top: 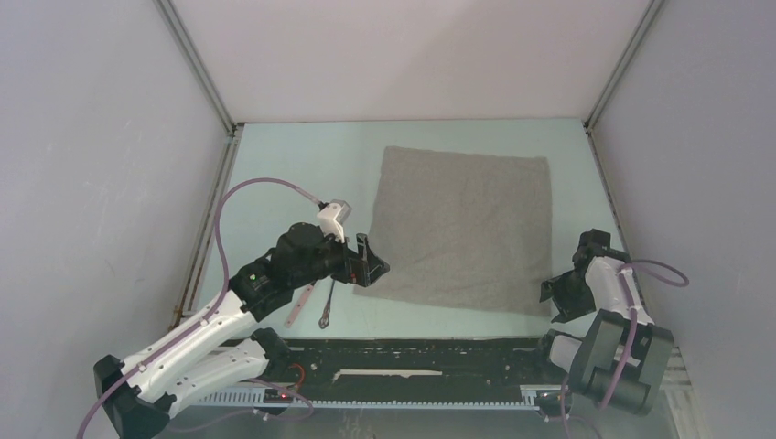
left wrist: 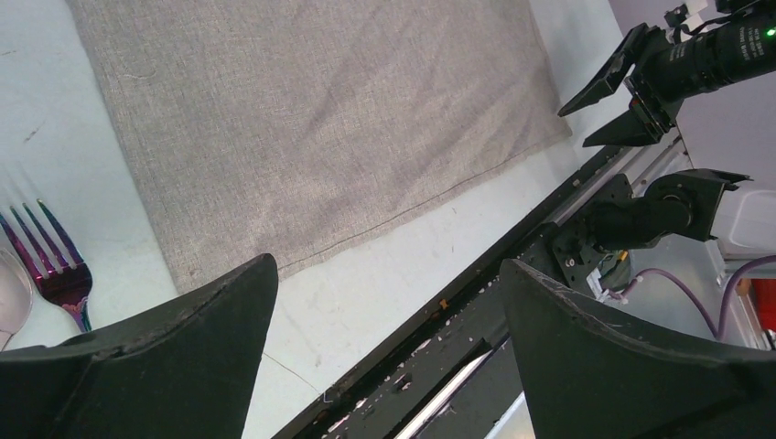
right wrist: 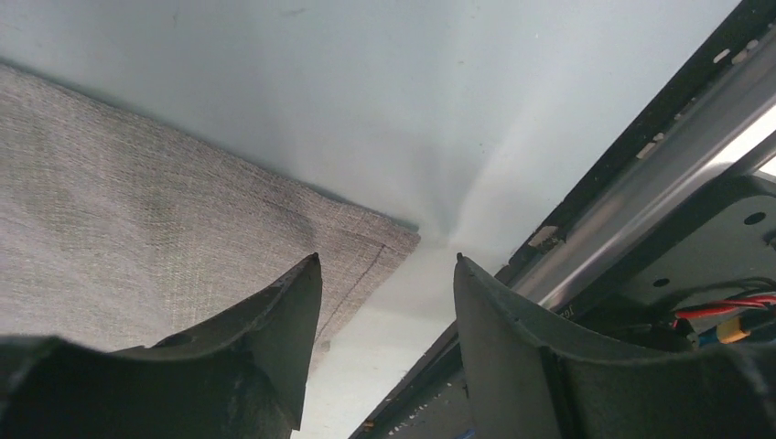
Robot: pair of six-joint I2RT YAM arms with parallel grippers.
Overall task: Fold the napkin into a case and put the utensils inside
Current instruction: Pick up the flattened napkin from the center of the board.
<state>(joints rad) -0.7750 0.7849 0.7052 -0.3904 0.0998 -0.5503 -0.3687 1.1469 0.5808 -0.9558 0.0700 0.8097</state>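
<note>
The napkin [top: 462, 229] lies flat and unfolded on the pale table, a grey square. My left gripper [top: 371, 261] hovers at its near left corner, jaws wide open and empty [left wrist: 386, 265]; the napkin [left wrist: 311, 119] fills the view beyond them. The utensils lie to the left of that corner: a fork [top: 326, 307] with iridescent tines [left wrist: 55, 270] and a pale-handled spoon [top: 299, 307], partly hidden under my left arm. My right gripper [top: 560, 297] is at the napkin's near right corner [right wrist: 183, 210], open [right wrist: 386, 258], one finger over the cloth edge, gripping nothing.
A black rail [top: 412, 361] runs along the near table edge between the arm bases. White enclosure walls [top: 101, 137] with metal frame posts close in the left, right and back sides. The right arm's base [top: 613, 361] sits at the near right.
</note>
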